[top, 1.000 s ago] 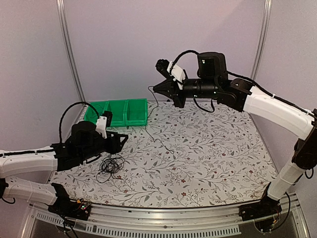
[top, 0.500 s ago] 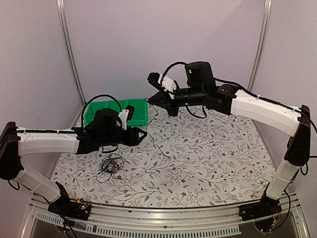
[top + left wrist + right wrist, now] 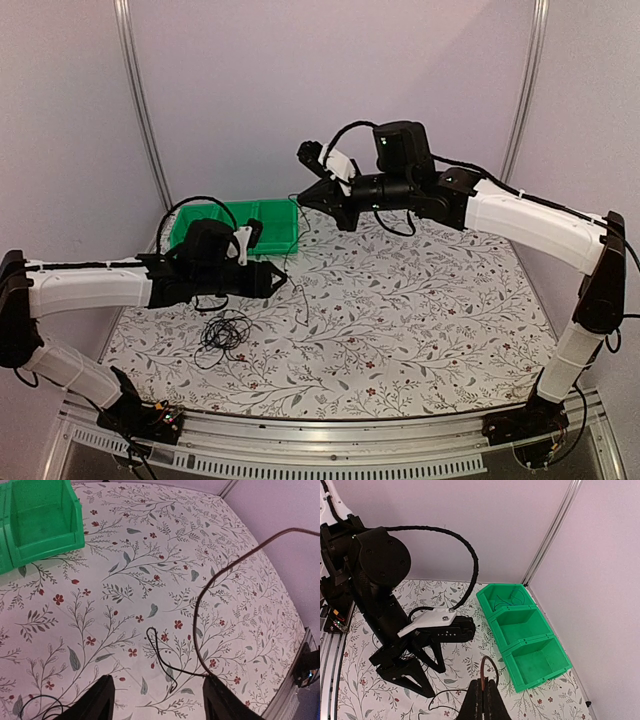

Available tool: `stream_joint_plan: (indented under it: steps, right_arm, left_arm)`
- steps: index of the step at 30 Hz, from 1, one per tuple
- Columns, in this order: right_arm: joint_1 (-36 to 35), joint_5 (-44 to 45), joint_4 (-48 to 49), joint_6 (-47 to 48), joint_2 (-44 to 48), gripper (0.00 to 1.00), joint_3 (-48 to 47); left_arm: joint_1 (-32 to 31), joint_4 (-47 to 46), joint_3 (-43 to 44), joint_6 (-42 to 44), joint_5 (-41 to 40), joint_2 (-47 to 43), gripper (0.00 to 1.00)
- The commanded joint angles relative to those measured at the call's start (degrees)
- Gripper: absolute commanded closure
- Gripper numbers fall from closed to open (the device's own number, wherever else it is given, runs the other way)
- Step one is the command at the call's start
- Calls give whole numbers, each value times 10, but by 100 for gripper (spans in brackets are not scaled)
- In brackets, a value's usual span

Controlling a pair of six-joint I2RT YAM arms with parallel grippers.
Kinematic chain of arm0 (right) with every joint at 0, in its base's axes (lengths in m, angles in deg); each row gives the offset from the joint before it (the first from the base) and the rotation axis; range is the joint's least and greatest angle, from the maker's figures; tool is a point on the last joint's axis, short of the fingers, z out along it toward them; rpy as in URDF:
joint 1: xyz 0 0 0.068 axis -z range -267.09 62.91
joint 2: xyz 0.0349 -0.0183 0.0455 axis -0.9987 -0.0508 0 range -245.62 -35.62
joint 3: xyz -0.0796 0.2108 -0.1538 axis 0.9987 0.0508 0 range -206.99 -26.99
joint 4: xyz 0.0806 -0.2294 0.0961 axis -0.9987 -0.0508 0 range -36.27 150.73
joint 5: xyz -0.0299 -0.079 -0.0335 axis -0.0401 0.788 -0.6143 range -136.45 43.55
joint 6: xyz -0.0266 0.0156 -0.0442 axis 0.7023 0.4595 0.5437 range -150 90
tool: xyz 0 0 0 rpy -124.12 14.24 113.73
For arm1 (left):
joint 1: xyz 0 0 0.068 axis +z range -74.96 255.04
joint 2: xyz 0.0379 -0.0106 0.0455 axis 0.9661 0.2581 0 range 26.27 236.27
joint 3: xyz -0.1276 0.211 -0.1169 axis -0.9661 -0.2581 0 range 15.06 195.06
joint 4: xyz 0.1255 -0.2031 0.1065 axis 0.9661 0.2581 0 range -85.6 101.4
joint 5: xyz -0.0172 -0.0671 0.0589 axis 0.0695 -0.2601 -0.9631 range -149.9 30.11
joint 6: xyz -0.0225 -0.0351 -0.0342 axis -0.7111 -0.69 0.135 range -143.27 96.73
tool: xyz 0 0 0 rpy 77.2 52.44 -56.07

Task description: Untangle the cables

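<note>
Right claw point(image 3: 484, 684) pinched one lifted cable point(image 3: 196, 615); left claw point(image 3: 160, 700) gaped wide beside it. The tangled bundle point(image 3: 224, 333) lay near-left on the desk point(image 3: 430, 310), seemingly mostly unsorted.

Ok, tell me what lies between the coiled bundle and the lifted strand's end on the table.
Only bare floral tablecloth; the top view shows the bundle and the strand lying apart.

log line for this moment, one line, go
right end effector: shut on cable, raised | left end effector: open, near hanging cable | bundle: on table
</note>
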Motion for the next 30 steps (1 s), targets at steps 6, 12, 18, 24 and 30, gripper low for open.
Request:
stream_joint_plan:
  steps: [6,12,18,24,30]
  right_arm:
    - [4,-9,13,-10,-12,100,-26]
    - [3,-11,9,-10,-15,100,-34]
    - [4,4,9,-7,-16,100,-34]
    - [4,8,9,-3,-19,100,-26]
    - [4,10,9,0,-30,100,-22]
  left_arm:
    - [12,-52,-20,11,79,-19,37]
    - [15,-69,1,19,121,32,42]
    - [21,-75,2,25,130,49,44]
    - [44,46,22,-9,43,67,45]
    - [46,50,5,-1,41,31,44]
